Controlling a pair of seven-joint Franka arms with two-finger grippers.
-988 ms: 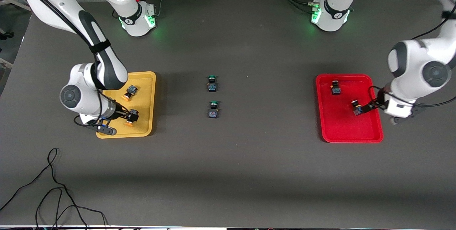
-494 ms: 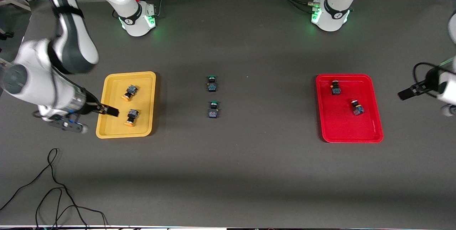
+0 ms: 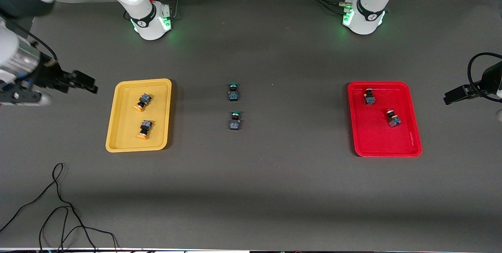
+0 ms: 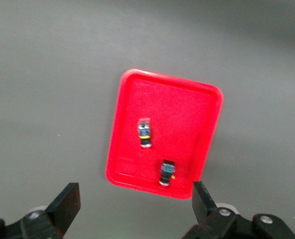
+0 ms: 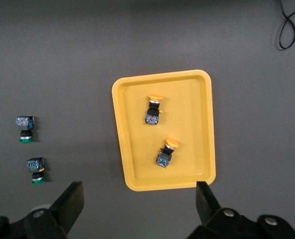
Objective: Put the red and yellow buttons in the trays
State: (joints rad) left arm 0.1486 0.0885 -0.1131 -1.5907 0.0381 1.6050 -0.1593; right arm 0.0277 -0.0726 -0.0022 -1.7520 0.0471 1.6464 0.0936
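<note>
The yellow tray (image 3: 125, 139) lies toward the right arm's end of the table and holds two yellow buttons (image 3: 142, 102) (image 3: 144, 128). The red tray (image 3: 376, 139) lies toward the left arm's end and holds two red buttons (image 3: 369, 95) (image 3: 393, 118). My right gripper (image 3: 84, 81) is open and empty, raised over bare table just outside the yellow tray (image 5: 197, 124). My left gripper (image 3: 455, 95) is open and empty, raised over bare table just outside the red tray (image 4: 187, 109). The wrist views show the yellow buttons (image 5: 153, 109) (image 5: 167, 152) and the red buttons (image 4: 145, 133) (image 4: 166, 172) lying in their trays.
Two green-capped switches (image 3: 233, 92) (image 3: 235, 121) lie on the dark table midway between the trays, one nearer the front camera than the other. A loose black cable (image 3: 59, 206) lies at the front edge toward the right arm's end.
Both grippers rose and drew back outward past the trays' outer edges. The buttons stay in the trays.
</note>
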